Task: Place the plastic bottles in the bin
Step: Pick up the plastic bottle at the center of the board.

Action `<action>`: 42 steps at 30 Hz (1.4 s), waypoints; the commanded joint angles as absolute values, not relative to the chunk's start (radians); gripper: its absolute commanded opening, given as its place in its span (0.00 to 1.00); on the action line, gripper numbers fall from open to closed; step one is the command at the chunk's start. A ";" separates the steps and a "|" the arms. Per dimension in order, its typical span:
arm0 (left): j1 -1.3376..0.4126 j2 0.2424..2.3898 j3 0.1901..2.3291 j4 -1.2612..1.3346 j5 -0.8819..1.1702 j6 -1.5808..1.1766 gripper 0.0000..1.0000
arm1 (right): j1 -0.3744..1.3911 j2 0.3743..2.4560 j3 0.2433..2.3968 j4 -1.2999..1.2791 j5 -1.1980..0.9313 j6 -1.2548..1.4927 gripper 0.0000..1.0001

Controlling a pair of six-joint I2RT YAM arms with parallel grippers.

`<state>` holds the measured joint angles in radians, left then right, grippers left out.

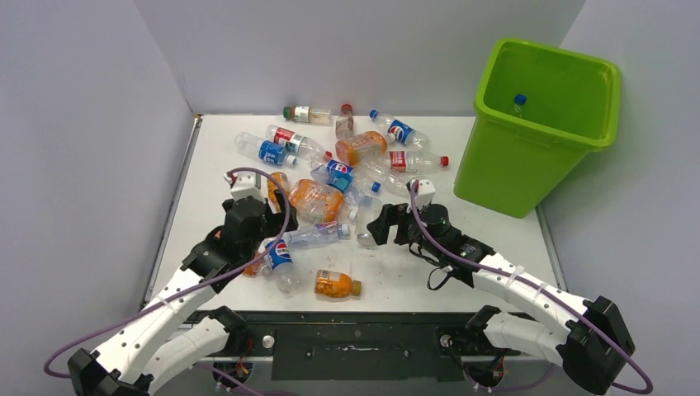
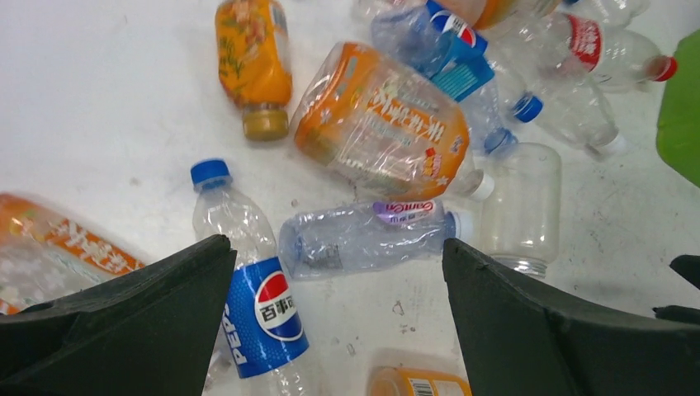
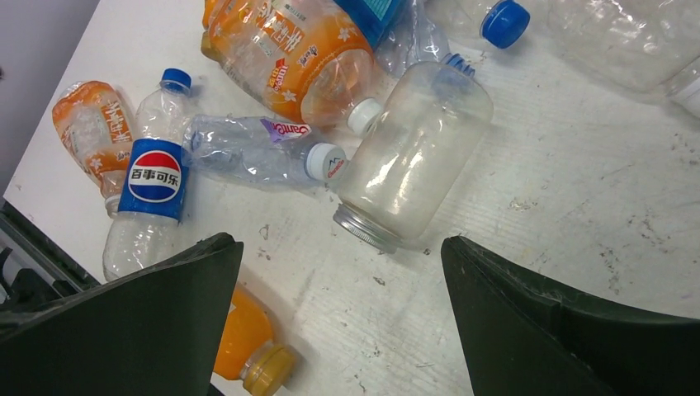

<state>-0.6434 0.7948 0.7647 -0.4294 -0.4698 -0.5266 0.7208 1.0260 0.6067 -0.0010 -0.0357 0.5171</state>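
While the white tabletop (image 1: 388,285) lies strewn with plastic bottles (image 1: 361,147) across the middle of the overhead view, the tall lime-green plastic bin (image 1: 503,169) at the upper right, smooth-walled with a flared rim, shows just one blue-capped bottle (image 1: 519,101) inside. By that count the task looks barely begun, with almost the whole pile left.

Both arms reach in from the bottom edge. The left gripper (image 2: 334,247) hangs spread wide and empty over the near bottles, and the right gripper (image 3: 340,243) is equally wide, gripping nothing.

Largest in the pile is a crushed clear bottle with a glossy orange label (image 2: 380,124), dented and creased, at the upper centre of the left wrist view. Beside it lies a smooth, clear wide-mouthed jar (image 3: 417,144) with a silvery screw lid — whether it is plastic I cannot tell. At lower left lies a slim clear bottle with a blue cola label (image 2: 256,305); between the left fingers sits a crumpled clear bottle with a purple label (image 2: 363,235), thin and wrinkled. Smallest is a squat orange bottle (image 1: 337,285) alone near the bottom.
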 commanded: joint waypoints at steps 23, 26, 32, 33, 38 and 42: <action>-0.592 1.186 0.633 -0.524 -0.403 -0.953 0.97 | 0.730 0.955 0.525 0.126 -0.067 0.575 0.96; -0.592 1.189 0.627 -0.524 -0.405 -0.956 0.97 | 0.730 0.975 0.532 0.132 -0.076 0.574 0.96; -0.592 1.189 0.614 -0.492 -0.385 -0.928 0.97 | 0.731 0.993 0.535 0.141 -0.079 0.570 0.96; -0.592 1.194 0.610 -0.481 -0.374 -0.925 0.92 | 0.731 0.995 0.536 0.141 -0.080 0.570 0.96; -0.592 1.213 0.575 -0.425 -0.330 -0.928 0.74 | 0.732 0.981 0.537 0.132 -0.082 0.577 0.96; -0.592 1.177 0.553 -0.392 -0.302 -0.907 0.60 | 0.732 0.950 0.554 0.098 -0.075 0.569 0.96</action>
